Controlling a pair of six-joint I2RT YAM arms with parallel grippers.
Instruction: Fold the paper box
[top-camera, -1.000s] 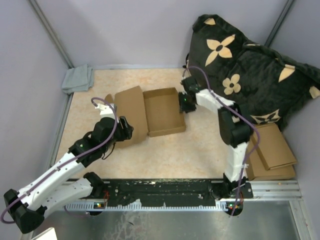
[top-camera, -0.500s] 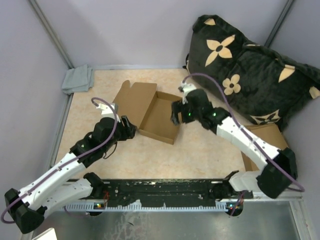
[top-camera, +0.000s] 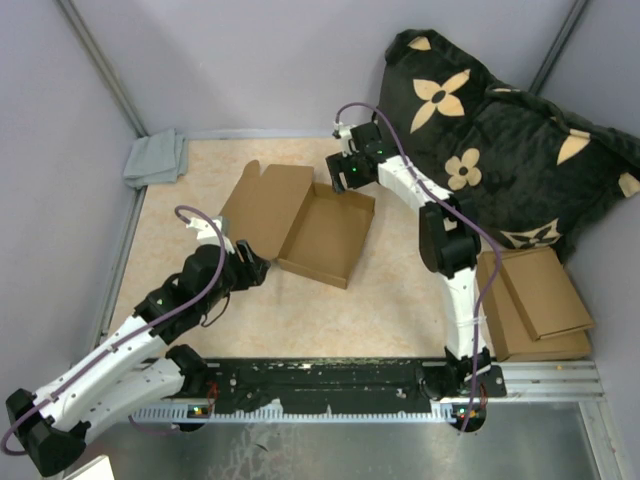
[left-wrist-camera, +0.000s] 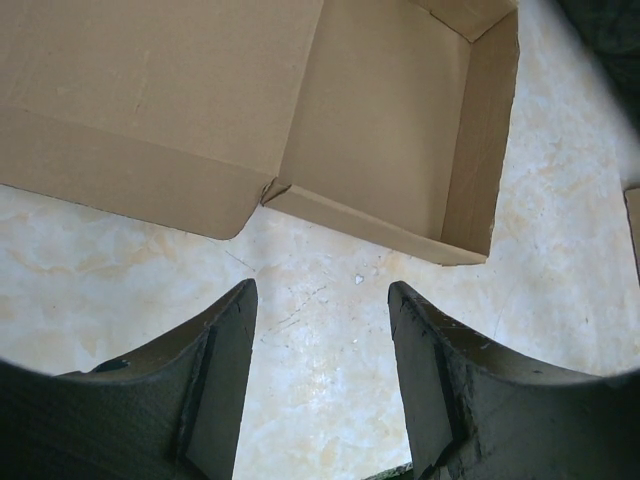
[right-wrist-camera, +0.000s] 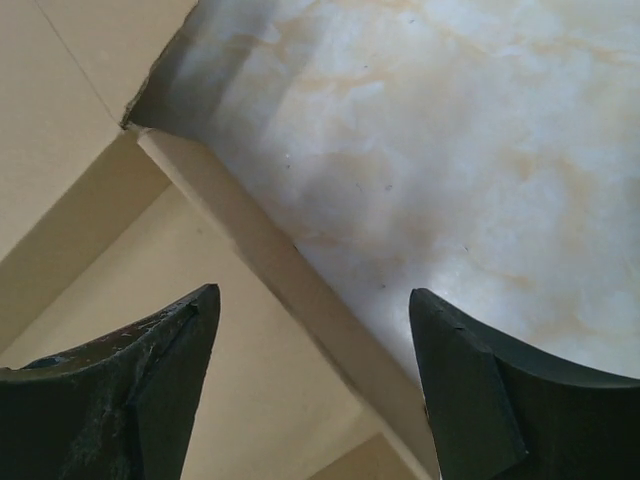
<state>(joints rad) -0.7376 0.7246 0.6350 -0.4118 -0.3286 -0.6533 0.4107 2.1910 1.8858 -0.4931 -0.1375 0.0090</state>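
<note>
Marbled tabletop (top-camera: 400, 300): the left gripper (top-camera: 257, 268) waits, jaws apart, at 7 o'clock of the paper box (top-camera: 325, 235), which sits mid-table, swung askew. Having let go, the right gripper (top-camera: 347, 184) spreads over its 1 o'clock wall; lid fold likely remains.

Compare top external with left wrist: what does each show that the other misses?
Only top external: both whole arms, the right gripper at the far edge of the paper box, and a grey cloth in the far left corner. Only left wrist: the left gripper up close, jaws apart over bare table, and the notch where the lid flap meets the tray. Both: the open tray, the flap beside it, the marbled table.
</note>
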